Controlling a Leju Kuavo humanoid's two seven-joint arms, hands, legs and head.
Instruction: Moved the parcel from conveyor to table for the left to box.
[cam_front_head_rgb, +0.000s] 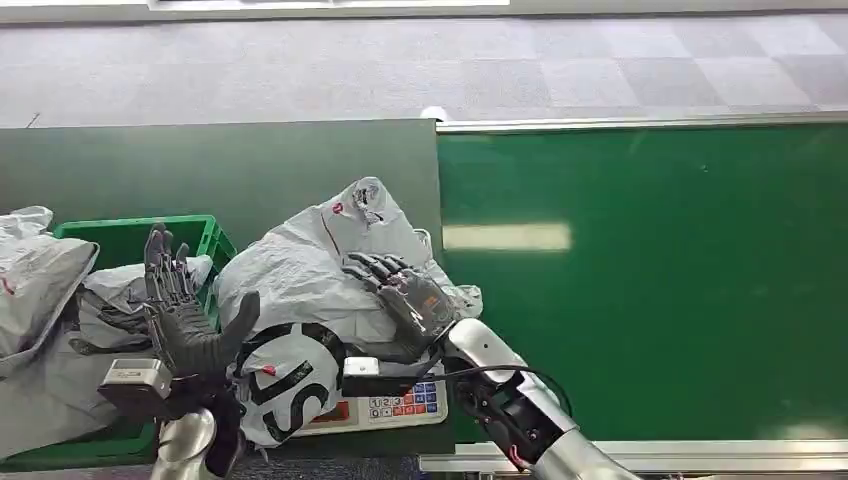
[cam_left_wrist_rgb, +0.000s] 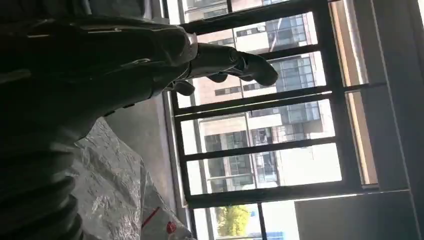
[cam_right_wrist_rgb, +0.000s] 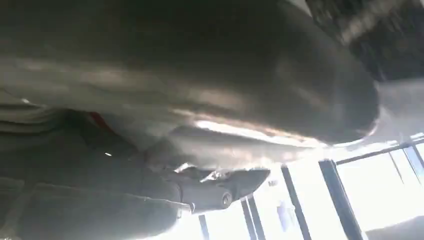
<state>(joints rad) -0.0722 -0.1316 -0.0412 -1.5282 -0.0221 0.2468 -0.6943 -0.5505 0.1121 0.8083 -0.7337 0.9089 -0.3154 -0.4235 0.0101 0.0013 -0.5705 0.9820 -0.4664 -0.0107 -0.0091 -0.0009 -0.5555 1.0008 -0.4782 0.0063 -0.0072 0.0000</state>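
- Grey crinkled plastic makes up the parcel, a soft, lumpy mailer bag with a small red mark and a white label near its far end; it lies on the dark green table, just beside the brighter green conveyor.
- The right hand lies on top of the parcel, dark fingers spread flat and pressing into the plastic rather than closed around it.
- The left hand is raised beside the parcel, fingers straight and apart, holding nothing.
- A green plastic crate left of the parcel holds more wrinkled grey bags.
- A scale keypad shows at the table's near edge, under the parcel's near end with black lettering.
- The left wrist view adds the parcel's creased sheen and tall dark-framed windows.
- The right wrist view is blurred, close against the grey plastic.
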